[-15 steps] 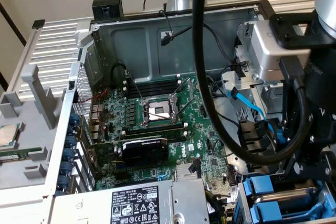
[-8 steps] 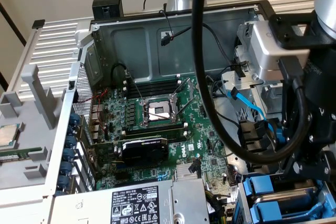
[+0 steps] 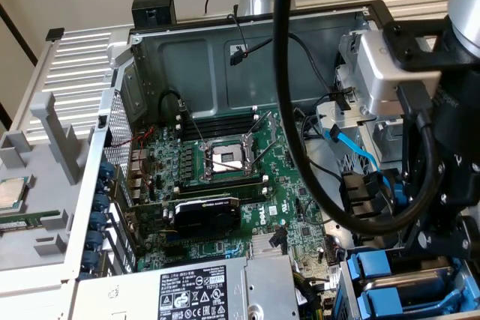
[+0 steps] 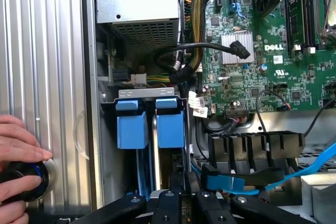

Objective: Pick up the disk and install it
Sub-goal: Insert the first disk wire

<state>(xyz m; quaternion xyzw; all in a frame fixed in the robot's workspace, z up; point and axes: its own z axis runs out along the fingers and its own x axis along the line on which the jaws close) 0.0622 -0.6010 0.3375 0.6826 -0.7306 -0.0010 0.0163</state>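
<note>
Item one, the gripper (image 4: pixel 177 191): you find it hanging low over the drive bay (image 4: pixel 149 95) in a corner of the open computer case (image 3: pixel 225 58). Its black linkage arms (image 4: pixel 118 207) are drawn in toward each other, but you cannot tell whether it is spread, pressed together or pinching anything. Item two, the disk (image 3: pixel 418 278): silver-grey metal between blue carriers (image 4: pixel 131 129), lying in that bay directly below the gripper, on the exterior view's right; you cannot tell whether the two touch. Item three, the motherboard (image 3: pixel 225 185), with an open processor socket (image 3: pixel 225 159) and a black graphics card (image 3: pixel 204 211) nearer the power-supply box (image 3: pixel 191 290). Item four, a processor chip (image 3: pixel 10 192) on the grey tray (image 3: pixel 45 155), well apart on the exterior view's left. Item five, a person's hand (image 4: pixel 18 153), resting on a round black knob (image 4: pixel 23 179) outside the case wall.
</note>
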